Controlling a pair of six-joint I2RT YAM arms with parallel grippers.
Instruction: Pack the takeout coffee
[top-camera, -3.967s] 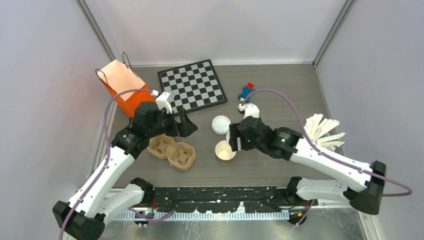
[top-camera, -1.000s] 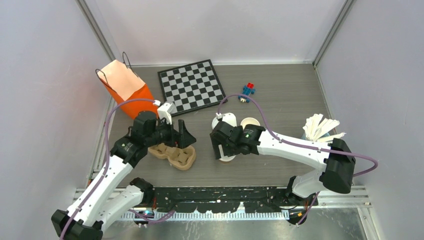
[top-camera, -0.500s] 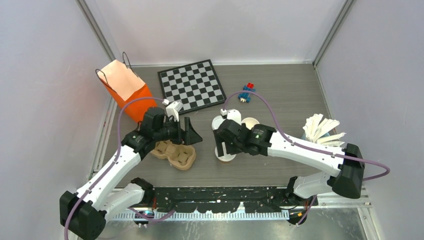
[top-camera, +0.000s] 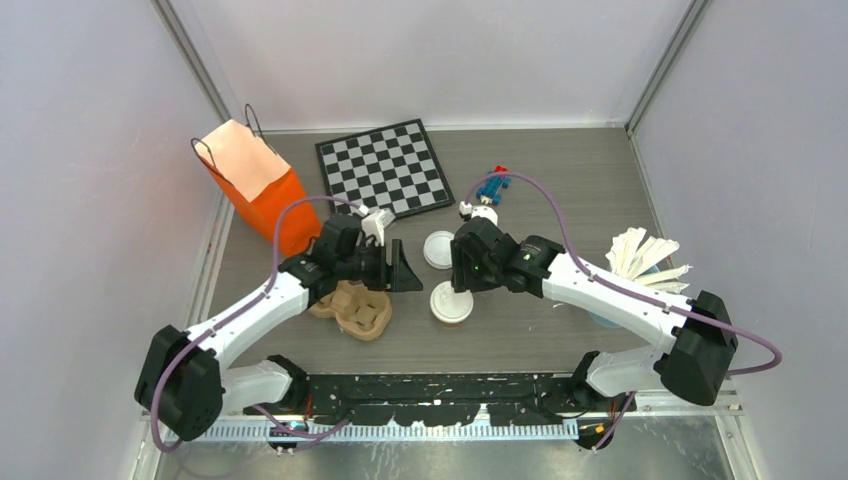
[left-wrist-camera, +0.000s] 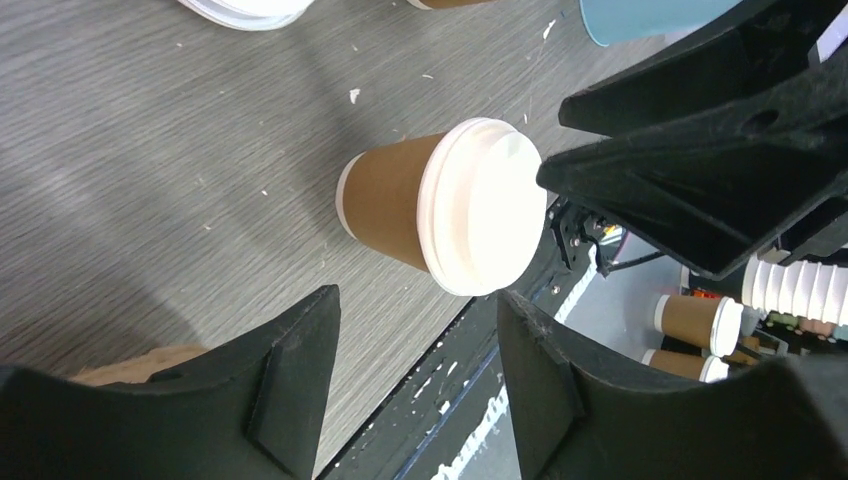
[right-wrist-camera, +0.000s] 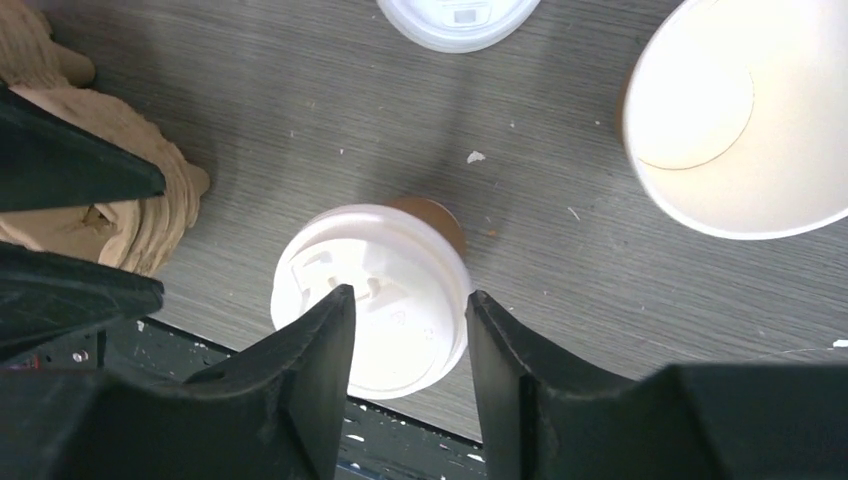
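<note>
Flanking the pulp tray (top-camera: 350, 312) with left fingers (top-camera: 403, 272) partly open, empty; facing the lidded coffee cup (top-camera: 451, 303) upright on the tabletop (top-camera: 560, 190); hovering right fingers (top-camera: 458, 272), parted and empty, just above it. Likely needing gentle gripping of the brown wall.

Lidded cup (top-camera: 451, 303): bare table (top-camera: 512, 328) on its right and near sides, open approach there. Left side blocked by pulp tray (top-camera: 352, 310) and partly spread left gripper (top-camera: 405, 272) nearby. Loose lid (top-camera: 438, 249) and open cup (right-wrist-camera: 740, 120) sit behind, and right gripper (top-camera: 462, 275) hovers overhead, fingers apart.
</note>
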